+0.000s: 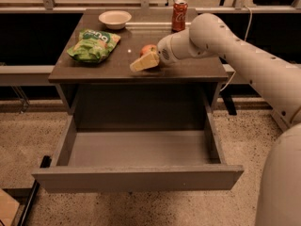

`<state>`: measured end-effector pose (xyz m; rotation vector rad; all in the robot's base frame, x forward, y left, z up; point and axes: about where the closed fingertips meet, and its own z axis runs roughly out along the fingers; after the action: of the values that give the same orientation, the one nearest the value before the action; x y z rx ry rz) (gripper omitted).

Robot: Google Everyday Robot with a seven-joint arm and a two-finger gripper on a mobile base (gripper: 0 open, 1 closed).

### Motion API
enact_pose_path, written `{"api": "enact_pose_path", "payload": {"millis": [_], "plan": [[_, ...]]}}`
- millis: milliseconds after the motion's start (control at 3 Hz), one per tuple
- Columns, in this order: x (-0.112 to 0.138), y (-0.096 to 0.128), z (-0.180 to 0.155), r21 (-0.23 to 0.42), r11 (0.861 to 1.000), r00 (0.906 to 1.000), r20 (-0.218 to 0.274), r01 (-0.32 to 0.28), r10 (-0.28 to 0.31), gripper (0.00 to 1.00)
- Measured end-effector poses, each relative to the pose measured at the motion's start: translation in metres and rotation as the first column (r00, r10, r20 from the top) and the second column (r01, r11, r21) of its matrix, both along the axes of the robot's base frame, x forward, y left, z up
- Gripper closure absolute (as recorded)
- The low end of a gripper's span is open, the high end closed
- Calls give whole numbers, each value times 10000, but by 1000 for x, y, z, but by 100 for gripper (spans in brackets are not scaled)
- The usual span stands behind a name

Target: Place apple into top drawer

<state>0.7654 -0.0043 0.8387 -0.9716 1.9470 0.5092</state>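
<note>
The red apple (147, 49) sits on the dark cabinet top (197, 68), near the middle. My gripper (142, 61) reaches in from the right and is right at the apple's front side, covering its lower part. The top drawer (136, 179) is pulled fully out below the cabinet top, and its smooth grey inside holds nothing.
A green snack bag (94, 44) lies on the left of the top. A white bowl (115, 19) stands at the back left and a red soda can (179, 9) at the back right. My arm (244, 55) spans the right side above the cabinet.
</note>
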Motion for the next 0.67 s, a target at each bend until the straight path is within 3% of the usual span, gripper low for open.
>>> {"api": "enact_pose_path", "payload": {"millis": [333, 667], "plan": [[6, 0, -4, 217, 9997, 9998, 93, 145, -147, 41], [-3, -6, 5, 419, 9988, 9996, 171, 236, -244, 64]]}}
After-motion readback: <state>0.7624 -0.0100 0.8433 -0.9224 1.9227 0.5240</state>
